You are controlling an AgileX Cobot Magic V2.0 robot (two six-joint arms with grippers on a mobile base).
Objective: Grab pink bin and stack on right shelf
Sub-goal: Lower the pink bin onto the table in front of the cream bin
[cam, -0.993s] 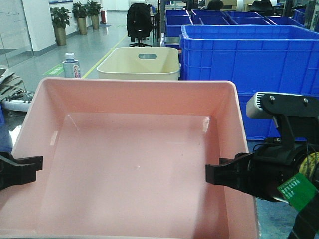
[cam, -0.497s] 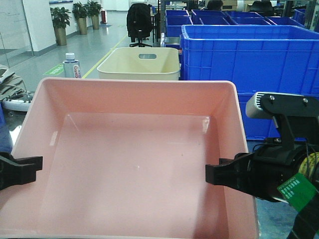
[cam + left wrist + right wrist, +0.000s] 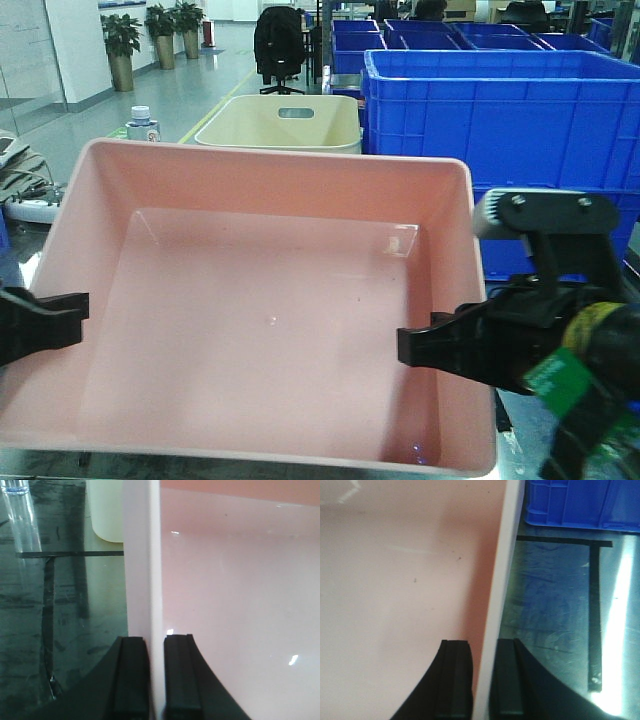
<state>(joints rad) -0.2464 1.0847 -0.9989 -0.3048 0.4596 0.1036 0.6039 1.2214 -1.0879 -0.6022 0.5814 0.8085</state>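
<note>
left end effector point(image 3: 155, 642) clamped on the left wall of the pink bin point(image 3: 270, 300), right end effector point(image 3: 484, 644) clamped on its right wall, one finger set inside, one outside

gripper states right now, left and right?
left gripper: closed, fingers clamping the left wall of the shallow pale-pink plastic bin.
right gripper: closed, fingers clamping that bin's right wall.

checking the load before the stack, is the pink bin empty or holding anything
Empty. The pink bin shows only a bare floor with light glints in the front view; nothing lies inside.
</note>
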